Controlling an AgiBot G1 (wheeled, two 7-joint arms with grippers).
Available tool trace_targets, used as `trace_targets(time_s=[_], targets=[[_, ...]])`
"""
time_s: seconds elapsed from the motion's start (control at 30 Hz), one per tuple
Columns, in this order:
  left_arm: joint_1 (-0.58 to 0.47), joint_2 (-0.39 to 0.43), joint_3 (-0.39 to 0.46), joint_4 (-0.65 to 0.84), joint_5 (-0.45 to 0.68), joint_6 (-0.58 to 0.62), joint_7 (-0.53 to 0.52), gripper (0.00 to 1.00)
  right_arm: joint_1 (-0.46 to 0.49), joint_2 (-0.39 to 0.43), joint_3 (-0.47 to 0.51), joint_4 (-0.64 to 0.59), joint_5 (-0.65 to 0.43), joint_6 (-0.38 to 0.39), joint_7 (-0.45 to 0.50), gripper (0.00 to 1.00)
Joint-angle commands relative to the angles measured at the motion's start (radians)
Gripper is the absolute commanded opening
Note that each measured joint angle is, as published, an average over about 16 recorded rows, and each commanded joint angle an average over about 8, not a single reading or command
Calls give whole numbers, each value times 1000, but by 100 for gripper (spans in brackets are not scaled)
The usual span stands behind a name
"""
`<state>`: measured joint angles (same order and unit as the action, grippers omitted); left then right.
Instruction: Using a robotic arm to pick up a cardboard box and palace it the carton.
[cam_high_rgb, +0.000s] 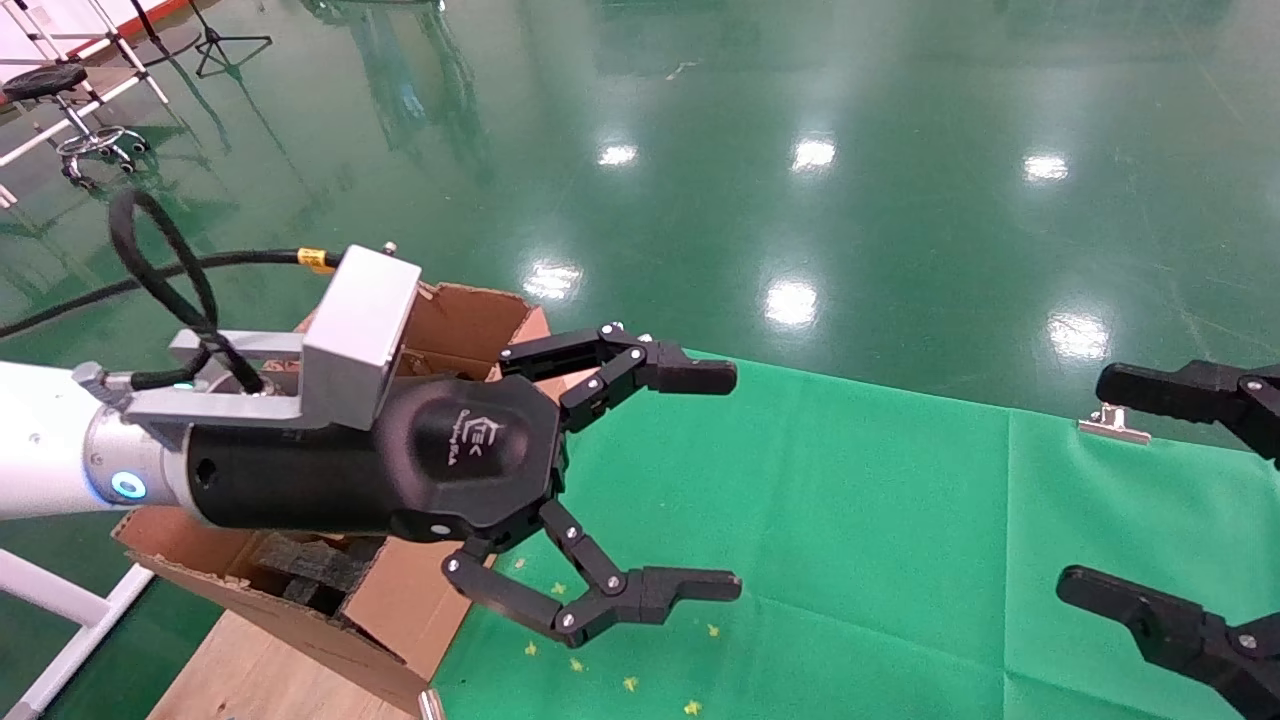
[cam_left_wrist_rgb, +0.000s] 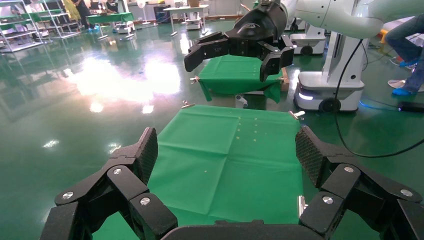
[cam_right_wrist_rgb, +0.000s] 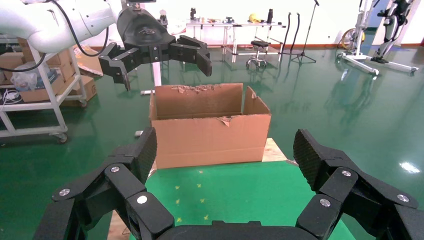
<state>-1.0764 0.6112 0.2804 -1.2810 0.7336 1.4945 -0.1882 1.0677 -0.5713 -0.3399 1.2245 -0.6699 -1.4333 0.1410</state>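
Carton (cam_right_wrist_rgb: 210, 130) beyond spread right gripper (cam_right_wrist_rgb: 227, 150)

Only one marking shows — a small pale logo with a line of tiny print under it, on the black housing of the left gripper (cam_high_rgb: 640, 485), left of centre in the head view. The letters are too small to read with certainty. Nothing legible stands on the carton (cam_right_wrist_rgb: 207, 125) or elsewhere.

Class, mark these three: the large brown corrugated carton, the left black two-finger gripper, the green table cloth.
Large brown corrugated carton (cam_right_wrist_rgb: 207, 137): right wrist view, front wall.
Left black two-finger gripper (cam_high_rgb: 715, 480): head view, midway between fingertips.
Green table cloth (cam_high_rgb: 880, 540): head view, bare middle.
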Motion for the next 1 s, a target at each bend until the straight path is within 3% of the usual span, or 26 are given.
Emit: trace_targets(time_s=[0.03, 1.0], targets=[[0, 0, 0, 0, 0, 0, 0, 100, 0, 0, 0, 0, 0, 0, 0, 100], [0, 0, 0, 0, 0, 0, 0, 100, 0, 0, 0, 0, 0, 0, 0, 100]])
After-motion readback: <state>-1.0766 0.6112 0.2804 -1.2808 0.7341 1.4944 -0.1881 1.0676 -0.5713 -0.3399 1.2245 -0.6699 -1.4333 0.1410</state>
